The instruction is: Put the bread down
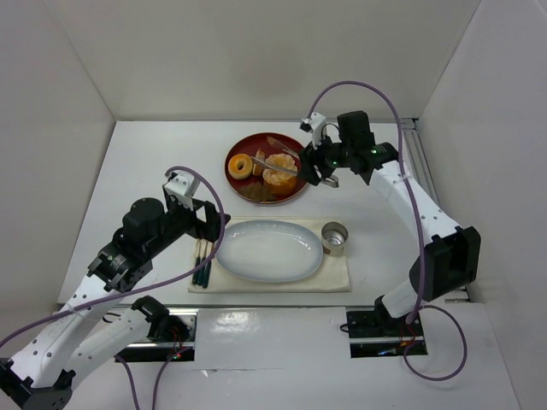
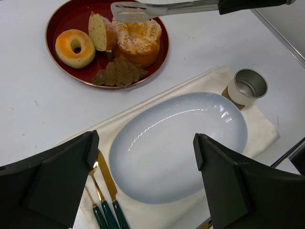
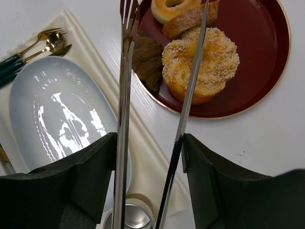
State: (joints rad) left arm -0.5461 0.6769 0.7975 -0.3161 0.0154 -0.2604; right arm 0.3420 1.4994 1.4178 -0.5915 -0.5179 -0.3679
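Observation:
The bread (image 1: 240,165), a golden ring with a centre hole, lies at the left of the red plate (image 1: 248,145). It also shows in the left wrist view (image 2: 75,47) and, partly cut off, at the top of the right wrist view (image 3: 174,7). My right gripper (image 1: 323,166) (image 3: 150,143) is shut on metal tongs (image 1: 286,162) (image 3: 125,71), whose spread arms hover over the red plate (image 3: 257,57), straddling the sugared bun. The tongs (image 2: 162,8) hold nothing. My left gripper (image 1: 205,224) (image 2: 145,143) is open and empty above the left end of the white oval plate (image 1: 269,250) (image 2: 176,148).
A lumpy orange bun (image 1: 279,173) (image 3: 202,64), a tan slice (image 2: 97,31) and dark brown pieces (image 2: 119,72) share the red plate. A cream cloth (image 1: 338,273) bears the white plate, a metal cup (image 1: 334,238) (image 2: 248,87) and green-handled cutlery (image 1: 202,260) (image 2: 102,195). White walls enclose the table.

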